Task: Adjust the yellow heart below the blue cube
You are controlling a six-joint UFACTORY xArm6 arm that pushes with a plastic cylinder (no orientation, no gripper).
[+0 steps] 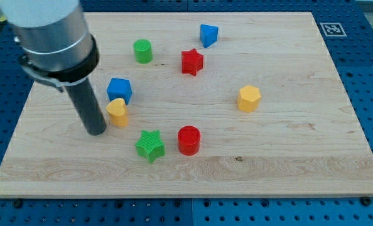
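The yellow heart [117, 112] lies on the wooden board [287, 157], touching the lower left side of the blue cube [119, 90]. My tip [96, 132] rests on the board just to the view's left of the heart and slightly lower, with a small gap between them. The rod rises from it to the arm's grey body at the view's top left.
A green cylinder [142, 51], a red star [191, 62] and a blue triangular block [208, 34] lie toward the view's top. A yellow hexagon [249, 98] is at the right. A green star [151, 145] and a red cylinder [188, 140] lie lower middle.
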